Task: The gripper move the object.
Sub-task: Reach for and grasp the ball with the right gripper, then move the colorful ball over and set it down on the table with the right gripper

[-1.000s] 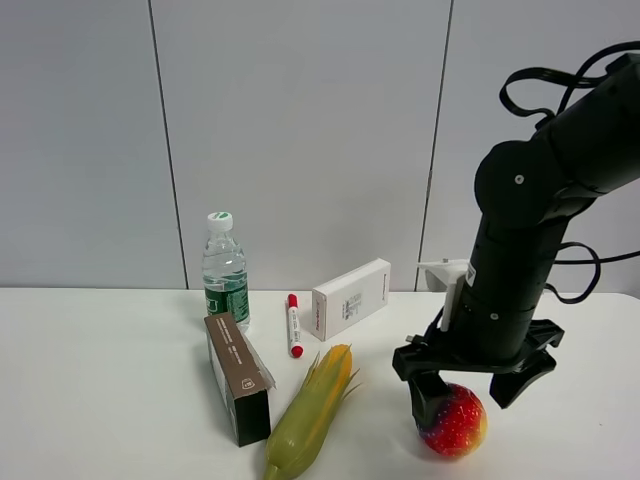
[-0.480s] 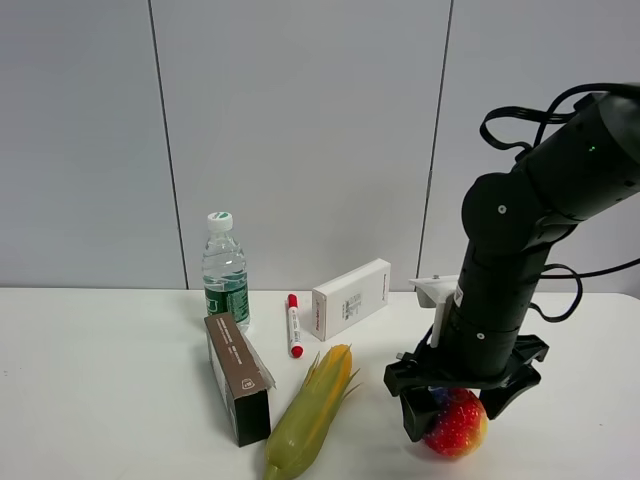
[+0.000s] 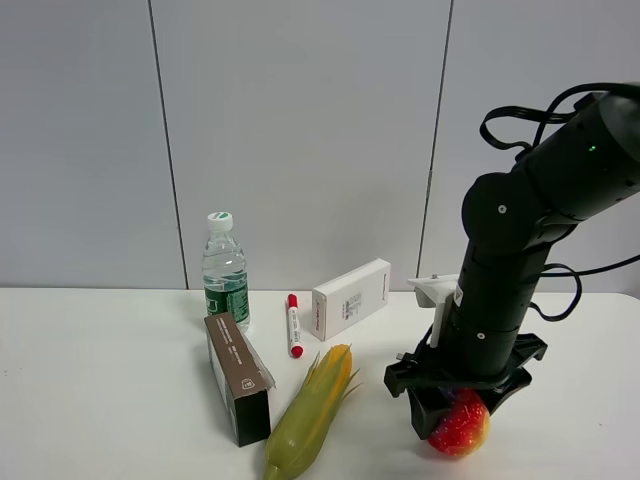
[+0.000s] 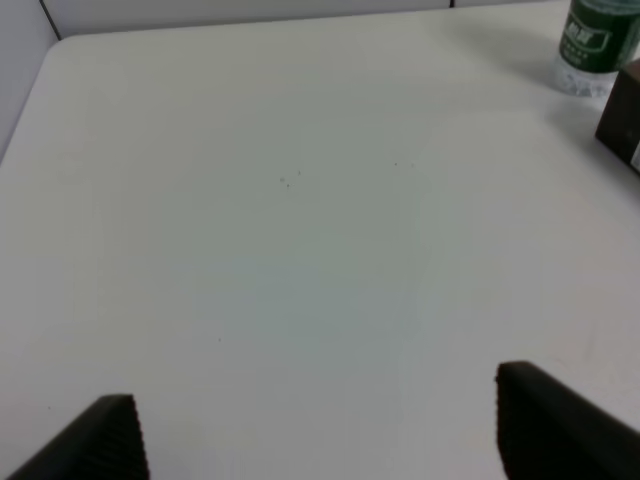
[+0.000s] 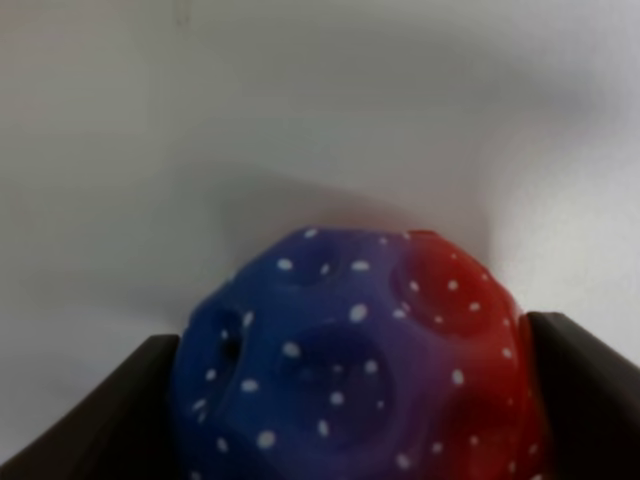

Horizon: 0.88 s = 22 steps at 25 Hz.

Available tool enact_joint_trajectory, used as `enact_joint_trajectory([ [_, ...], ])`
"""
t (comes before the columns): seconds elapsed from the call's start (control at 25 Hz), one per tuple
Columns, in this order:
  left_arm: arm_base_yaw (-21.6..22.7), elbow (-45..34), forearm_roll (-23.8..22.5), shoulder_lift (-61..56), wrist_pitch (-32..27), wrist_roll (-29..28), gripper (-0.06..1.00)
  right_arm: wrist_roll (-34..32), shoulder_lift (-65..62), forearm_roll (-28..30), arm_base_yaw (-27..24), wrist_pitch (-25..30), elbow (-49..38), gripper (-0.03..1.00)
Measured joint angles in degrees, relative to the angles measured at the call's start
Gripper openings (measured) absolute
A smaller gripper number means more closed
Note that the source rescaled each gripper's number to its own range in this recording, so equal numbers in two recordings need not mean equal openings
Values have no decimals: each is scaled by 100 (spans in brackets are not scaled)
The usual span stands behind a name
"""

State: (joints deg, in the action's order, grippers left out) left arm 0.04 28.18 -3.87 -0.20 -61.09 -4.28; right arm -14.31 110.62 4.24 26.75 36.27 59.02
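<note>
White tabletop (image 3: 100, 380) meets a pale grey panelled wall, and one yellow-green corn cob (image 3: 310, 410) lies near its front edge. Around the cob are one water bottle (image 3: 225, 270) standing behind and to its left, one red-capped marker (image 3: 294, 325) lying behind it, and two boxes. The dark box (image 3: 238, 378) stands just beside the cob's left, and the white box (image 3: 350, 298) sits behind and slightly to its right.

One speckled ball (image 3: 460, 425) sits to the right of the cob, apart from it. The right gripper (image 3: 460, 410) is down over the ball, and the wrist view shows its two black fingers (image 5: 90, 420) pressed against the ball's blue and red sides. The ball still touches the table.

The left gripper (image 4: 330, 440) hangs over bare tabletop, its jaws wide apart with nothing between them.
</note>
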Motion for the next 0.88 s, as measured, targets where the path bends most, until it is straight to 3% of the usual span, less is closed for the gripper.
enact_joint_trajectory([
  [0.24,0,0,0,0,0,0,100,153,-69,-6,63,156,10,0],
  [0.36,0,0,0,0,0,0,100,247,-426,-161,235,596,225,0],
  [0.56,0,0,0,0,0,0,100,1013,-1295,-813,861,1421,1320,0],
  [0.72,0,0,0,0,0,0,100,1558,-1362,-1339,1649,1667,2626,0],
  [0.88,0,0,0,0,0,0,100,1740,-847,-1371,2094,1713,3420,0],
])
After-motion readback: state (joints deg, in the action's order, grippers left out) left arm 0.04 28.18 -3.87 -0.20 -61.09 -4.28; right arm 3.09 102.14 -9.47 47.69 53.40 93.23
